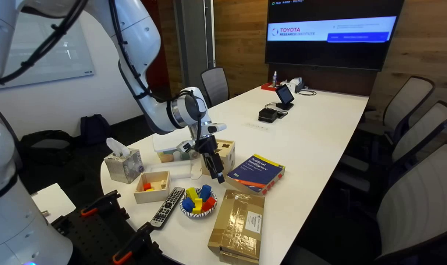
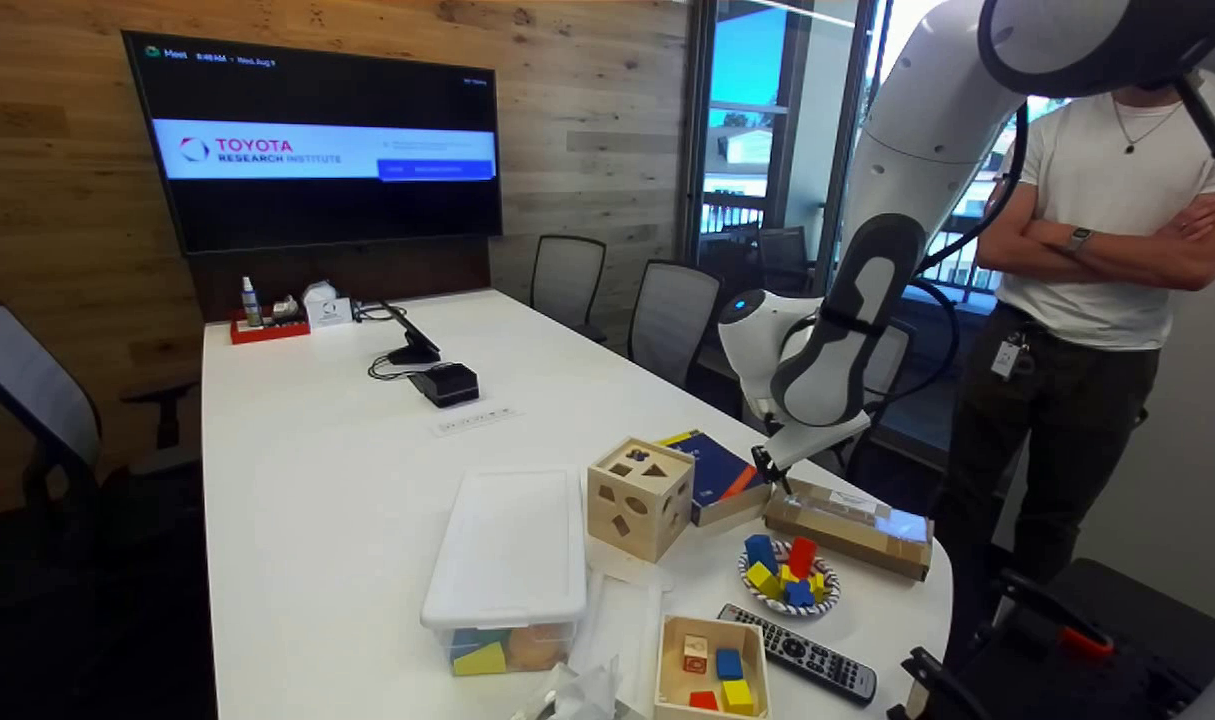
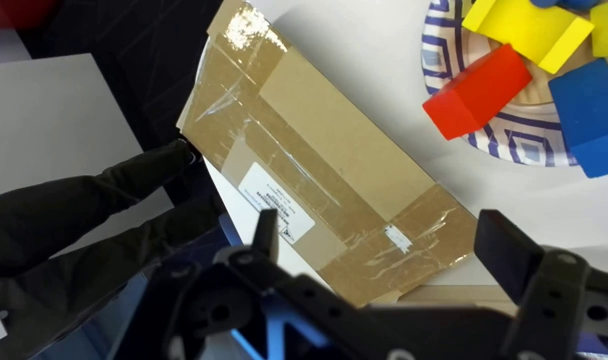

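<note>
Gaping, the gripper (image 3: 377, 227) partly hides the cardboard box (image 3: 331, 155) (its label (image 3: 276, 200) unreadable).

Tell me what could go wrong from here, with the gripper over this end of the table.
The open fingers hang near the cardboard box, which lies close to the edge of the table; a push might send it off. Colored blocks crowd the bowl, some rising above its rim, so a bump might spill them. The remote beside the bowl could be knocked too.

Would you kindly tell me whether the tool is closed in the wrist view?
No, the tool stands open, the cardboard box visible between its parted fingers.
</note>
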`<act>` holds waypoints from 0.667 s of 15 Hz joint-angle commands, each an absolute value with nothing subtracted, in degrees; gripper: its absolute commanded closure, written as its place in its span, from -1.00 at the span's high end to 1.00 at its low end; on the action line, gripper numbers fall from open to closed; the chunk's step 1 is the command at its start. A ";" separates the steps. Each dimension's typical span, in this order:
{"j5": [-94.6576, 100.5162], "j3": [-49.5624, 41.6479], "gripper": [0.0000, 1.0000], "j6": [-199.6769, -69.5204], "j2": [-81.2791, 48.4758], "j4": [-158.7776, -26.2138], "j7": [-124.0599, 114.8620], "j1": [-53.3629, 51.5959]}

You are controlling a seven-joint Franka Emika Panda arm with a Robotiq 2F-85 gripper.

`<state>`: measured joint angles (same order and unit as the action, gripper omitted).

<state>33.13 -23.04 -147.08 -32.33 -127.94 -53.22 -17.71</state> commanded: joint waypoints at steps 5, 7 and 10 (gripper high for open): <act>32.87 -21.39 1.00 -143.83 -37.93 -121.33 -53.82 -16.21; 32.18 -21.42 1.00 -143.78 -38.78 -120.37 -53.36 -15.55; 30.63 -21.21 1.00 -143.41 -39.41 -118.93 -52.62 -13.81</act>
<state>32.20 -22.24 -145.74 -38.84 -121.28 -53.22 -15.91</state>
